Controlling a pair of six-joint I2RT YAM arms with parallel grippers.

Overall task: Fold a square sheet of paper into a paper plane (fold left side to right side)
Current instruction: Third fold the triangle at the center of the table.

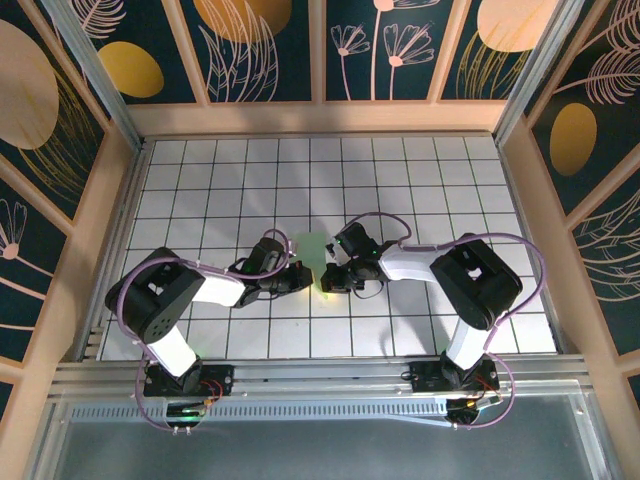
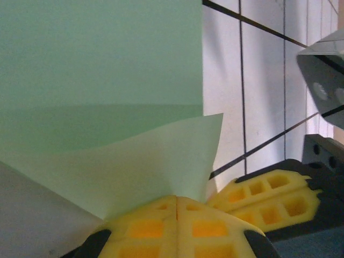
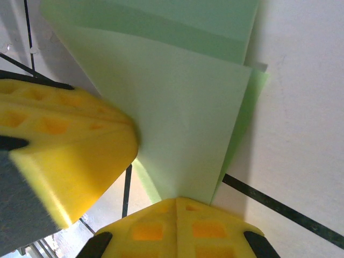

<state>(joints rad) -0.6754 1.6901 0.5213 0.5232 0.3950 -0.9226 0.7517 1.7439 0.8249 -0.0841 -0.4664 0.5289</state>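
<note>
I have both arms meeting over the sheet of paper (image 1: 312, 250), which lies pale green near the middle of the table (image 1: 400, 180), on the white grid tiles.

The left tool (image 1: 300, 277) sits at the sheet's near left edge. On the left wrist camera its 2 yellow pads (image 2: 145, 228) are pressed together, and a curled flap of the sheet (image 2: 97, 64) runs down into the seam between them, so I read it as pinching the paper. Beyond that flap the rest of the sheet lies flat on the tiles.

The right tool (image 1: 330, 280) sits at the sheet's near right edge, just beside the left tool. On the right wrist camera its pads (image 3: 207, 231) are likewise pressed together, with the lifted layer of the sheet (image 3: 183, 118) narrowing down into their seam, so it is pinching the paper as well. A second green layer shows behind the lifted one along its right edge.

Each wrist view also catches the other tool close to the sheet: the right one's pads (image 2: 269, 199) to the right of the flap, the left one's pad (image 3: 64, 145) touching the lifted layer's left side.
</note>
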